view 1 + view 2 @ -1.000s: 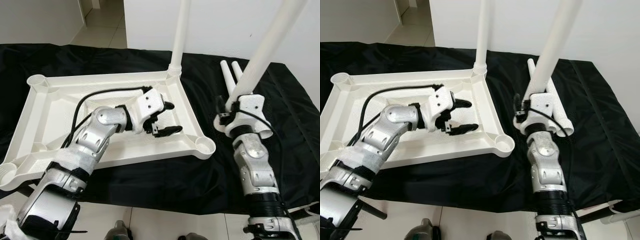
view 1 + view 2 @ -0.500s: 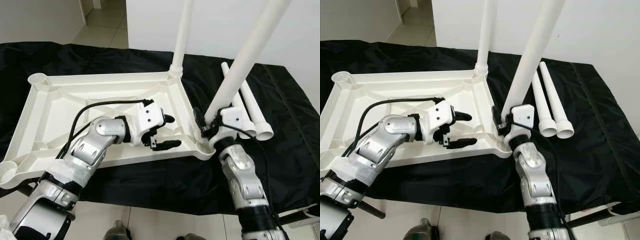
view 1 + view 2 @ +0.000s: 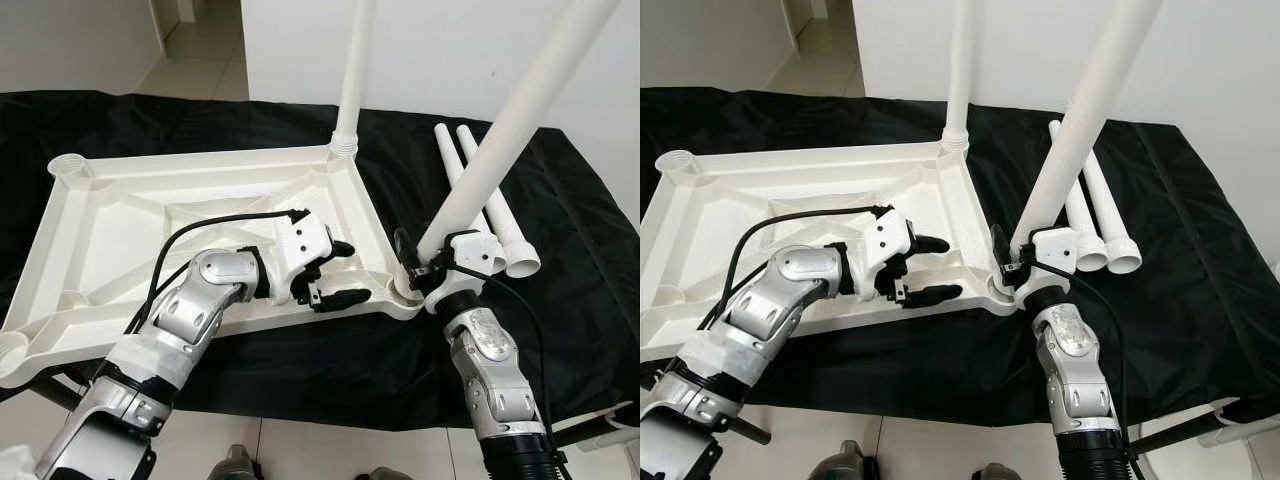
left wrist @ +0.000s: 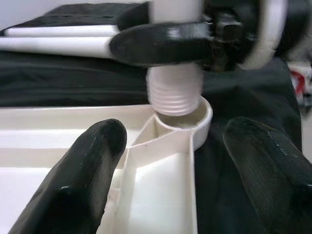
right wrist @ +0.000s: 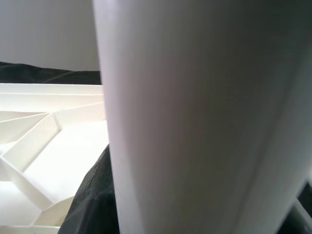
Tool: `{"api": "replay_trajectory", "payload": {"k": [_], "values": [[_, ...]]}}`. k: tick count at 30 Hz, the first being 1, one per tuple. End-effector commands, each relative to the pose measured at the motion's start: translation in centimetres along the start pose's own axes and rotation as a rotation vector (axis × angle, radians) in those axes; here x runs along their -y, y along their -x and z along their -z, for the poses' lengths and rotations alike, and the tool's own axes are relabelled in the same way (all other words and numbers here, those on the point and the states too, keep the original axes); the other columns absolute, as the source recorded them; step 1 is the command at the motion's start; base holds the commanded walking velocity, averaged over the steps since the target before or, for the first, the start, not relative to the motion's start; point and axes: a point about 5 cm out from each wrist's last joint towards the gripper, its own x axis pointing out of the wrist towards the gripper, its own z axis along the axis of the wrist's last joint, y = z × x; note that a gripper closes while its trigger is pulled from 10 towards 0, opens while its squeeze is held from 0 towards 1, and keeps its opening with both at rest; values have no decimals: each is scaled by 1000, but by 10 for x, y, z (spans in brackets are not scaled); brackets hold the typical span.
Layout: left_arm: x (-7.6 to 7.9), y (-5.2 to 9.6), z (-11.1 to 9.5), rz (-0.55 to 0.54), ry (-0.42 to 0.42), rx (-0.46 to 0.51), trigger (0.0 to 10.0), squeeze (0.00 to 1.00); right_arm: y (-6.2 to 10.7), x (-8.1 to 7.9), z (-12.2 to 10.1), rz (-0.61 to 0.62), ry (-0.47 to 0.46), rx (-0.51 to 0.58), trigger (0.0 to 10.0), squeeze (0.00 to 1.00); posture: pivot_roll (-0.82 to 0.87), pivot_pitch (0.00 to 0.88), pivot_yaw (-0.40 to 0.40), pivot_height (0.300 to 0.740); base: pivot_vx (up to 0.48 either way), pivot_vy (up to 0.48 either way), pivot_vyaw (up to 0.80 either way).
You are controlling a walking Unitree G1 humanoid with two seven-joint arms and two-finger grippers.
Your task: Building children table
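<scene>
Tabletop, white plastic, lies upside down on a desk draped in black cloth, ribbed underside facing up and a round socket at each corner. This tabletop serves as the landmark for all positions below.

One white leg stands upright in the tabletop's far corner socket on the robot's right side.

Right hand is just beside the near right corner socket of the tabletop. Its fingers are pinched on a second white leg, which stands about upright over that socket. In the left wrist view the threaded end of this leg sits at the mouth of the socket, roughly square to it; whether the threads have engaged cannot be told.

Left hand rests over the tabletop's underside, close to its near edge and a little inboard of the same corner socket. Its two black fingers are spread apart with nothing between them, pointing toward the socket.

Two further white legs lie flat on the black cloth beyond the tabletop's right edge, side by side and touching, flared ends toward the robot.
</scene>
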Motion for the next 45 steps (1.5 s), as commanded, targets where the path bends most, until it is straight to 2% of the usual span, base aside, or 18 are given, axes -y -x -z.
{"api": "replay_trajectory", "payload": {"k": [1, 3, 4, 6, 7, 8, 10, 11, 12, 15, 19, 21, 24, 28, 30, 34, 41, 45], "values": [[-13, 7, 8, -271, 69, -4, 10000, 0, 3, 5, 2, 25, -10, -1, 10000, 0, 12, 11, 10, 740, 0, 0, 0], [-17, 17, 11, -419, 173, 48, 10000, 0, 0, 5, 1, 24, -10, 5, 10000, 0, 15, 16, 14, 740, 0, 0, 0], [-17, 17, 11, -419, 173, 48, 10000, 0, 0, 5, 1, 24, -10, 5, 10000, 0, 15, 16, 14, 740, 0, 0, 0], [-19, 29, 13, -522, 315, 125, 10000, 0, -1, 5, 0, 21, -6, 9, 10000, 0, 19, 18, 16, 740, 0, 0, 0], [-19, 29, 13, -522, 315, 125, 10000, 0, -1, 5, 0, 21, -6, 9, 10000, 0, 19, 18, 16, 740, 0, 0, 0], [-17, 41, 15, -577, 365, 175, 10000, 0, -1, 5, 0, 21, -6, 9, 10000, 0, 26, 21, 15, 740, 0, 0, 0], [-11, 49, 14, -569, 377, 224, 10000, 0, -1, 5, 0, 22, -7, 9, 10000, 0, 30, 22, 12, 740, 0, 0, 0], [-6, 53, 11, -547, 362, 256, 10000, 0, -1, 4, 0, 20, -9, 9, 10000, 0, 30, 22, 12, 740, 0, 0, 0], [8, 56, 6, -461, 337, 277, 10000, 0, -2, 3, 0, 17, -11, 10, 10000, 0, 34, 23, 9, 740, 0, 0, 0], [11, 56, 5, -445, 309, 271, 10000, 0, -3, 3, 0, 16, -11, 11, 10000, 0, 34, 23, 9, 740, 0, 0, 0], [32, 50, 1, -275, 250, 232, 10000, 0, -5, 3, -1, 9, -9, 12, 10000, 0, 40, 18, -5, 740, 0, 0, 0], [40, 48, 3, -211, 180, 187, 10000, 0, -6, 4, -2, 3, -6, 17, 10000, 0, 40, 19, -6, 740, 0, 0, 0], [42, 45, 6, -198, 180, 162, 10000, 0, -7, 5, -4, 1, -4, 21, 10000, 0, 45, 20, -15, 740, 0, 0, 0], [44, 35, 11, -182, 112, 124, 10000, 0, -9, 4, -6, -19, -9, 32, 10000, 0, 41, 24, -18, 740, 0, 0, 0], [46, 22, 14, -173, 59, 111, 10000, 0, -9, -1, -8, -67, -14, 44, 10000, 0, 39, 31, -21, 740, 0, 0, 0], [46, 8, 9, -196, 99, 135, 10000, 0, -2, -12, -7, -159, -11, 48, 10000, 0, 29, 37, -14, 740, 0, 0, 0], [49, 4, 4, -193, 95, 149, 10000, 0, 5, -16, 0, -205, 7, 19, 10000, 0, 25, 39, -13, 740, 0, 0, 0], [51, 5, 2, -185, 96, 149, 10000, 0, 16, -17, 15, -246, 22, -48, 10000, 0, 38, 48, -25, 740, 0, 0, 0]]}}
